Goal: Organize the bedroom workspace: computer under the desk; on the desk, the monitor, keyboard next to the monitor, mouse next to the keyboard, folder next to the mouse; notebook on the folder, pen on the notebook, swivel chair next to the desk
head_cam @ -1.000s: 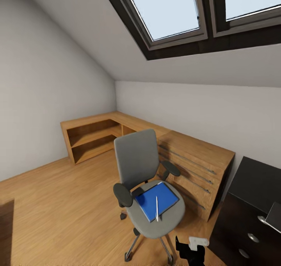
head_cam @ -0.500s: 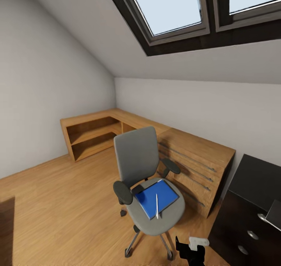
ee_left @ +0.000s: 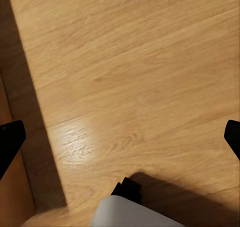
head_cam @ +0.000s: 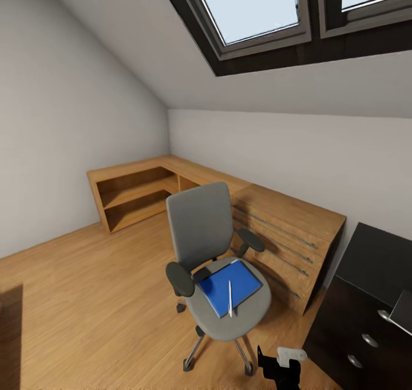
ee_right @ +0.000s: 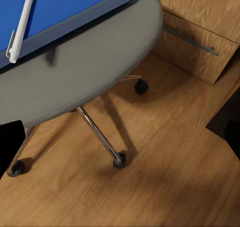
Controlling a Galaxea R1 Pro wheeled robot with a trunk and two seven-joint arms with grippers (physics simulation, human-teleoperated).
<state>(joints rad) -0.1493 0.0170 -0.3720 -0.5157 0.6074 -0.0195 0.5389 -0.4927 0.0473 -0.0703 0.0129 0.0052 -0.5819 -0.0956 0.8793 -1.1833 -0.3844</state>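
Note:
The grey swivel chair (head_cam: 201, 229) stands mid-room, apart from the black desk (head_cam: 375, 264) at the right. The blue folder (head_cam: 232, 286) lies on its seat with the white pen (head_cam: 230, 299) on top. Folder (ee_right: 60, 4) and pen (ee_right: 20, 24) also show in the right wrist view above the chair's caster legs (ee_right: 100, 137). My right gripper (head_cam: 279, 368) hangs open, low in front of the chair, holding nothing. My left gripper (ee_left: 120, 137) is open over bare wooden floor. Computer, monitor, keyboard, mouse and notebook are out of view.
A light-wood L-shaped shelf and drawer unit (head_cam: 274, 229) runs along the far walls behind the chair. The desk's dark drawer front (head_cam: 355, 338) has round silver knobs. A grey flat thing (head_cam: 402, 315) overhangs the desk at the right edge. Wooden floor (head_cam: 86, 298) spreads to the left.
The whole head view has shifted slightly, so the camera moved; the chair, folder and pen keep their places. My right gripper stays at the same spot in the picture.

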